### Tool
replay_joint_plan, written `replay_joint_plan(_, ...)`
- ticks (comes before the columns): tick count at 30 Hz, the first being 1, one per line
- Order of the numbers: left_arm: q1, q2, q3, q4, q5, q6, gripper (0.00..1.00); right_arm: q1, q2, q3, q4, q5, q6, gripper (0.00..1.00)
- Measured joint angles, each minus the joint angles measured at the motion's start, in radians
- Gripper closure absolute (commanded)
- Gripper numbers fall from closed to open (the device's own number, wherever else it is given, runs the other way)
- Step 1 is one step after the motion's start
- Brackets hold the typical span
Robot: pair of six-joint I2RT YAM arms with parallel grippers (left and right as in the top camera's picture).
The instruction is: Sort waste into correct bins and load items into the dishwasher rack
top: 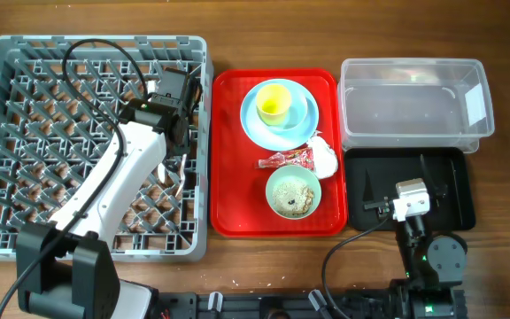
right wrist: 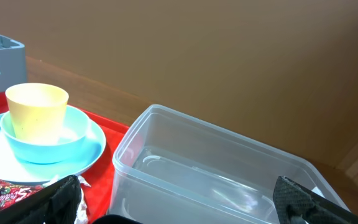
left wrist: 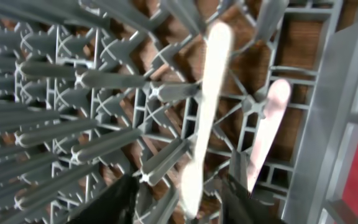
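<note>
The grey dishwasher rack (top: pixel 96 42) fills the left of the table, and my left arm (top: pixel 122 168) reaches over its right side. Two white plastic utensils lie among its pegs, a long one (left wrist: pixel 209 93) and a second (left wrist: pixel 267 130) to its right; I cannot tell spoon from fork. My left gripper (left wrist: pixel 182 182) is open, and the long utensil's lower end sits between its fingers (left wrist: pixel 120 199) with a gap on each side. On the red tray (top: pixel 233 177) are the blue plate (top: pixel 304 120), yellow cup (top: pixel 273 104), red wrapper (top: pixel 286 160), white napkin (top: pixel 323 158) and a green bowl (top: pixel 293 177) with food scraps (top: pixel 292 202). My right gripper (right wrist: pixel 182 211) stands open and holds nothing.
The clear tub (top: pixel 412 64) stands at the back right with nothing in it. The black tray (top: pixel 374 182) lies in front of it, under my right arm (top: pixel 412 202). From the right wrist I see the tub wall (right wrist: pixel 166 180), the cup (right wrist: pixel 36 112) and the plate (right wrist: pixel 73 146).
</note>
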Motion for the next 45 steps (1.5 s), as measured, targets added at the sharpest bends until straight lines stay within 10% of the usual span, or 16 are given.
replay_joint_plan(7,0.053,-0.018,0.041,0.011,0.136,-0.002,0.0,0.0,0.0,0.0,0.0,0.0,0.0,0.0)
replay_joint_plan(23,0.625,-0.241,0.147,0.018,0.499,-0.126,0.0,0.0,0.0,0.0,0.0,0.0,0.0,0.0)
replay_joint_plan(45,0.653,-0.241,0.147,0.018,0.506,-0.135,0.0,0.0,0.0,0.0,0.02,-0.001,-0.019,0.0)
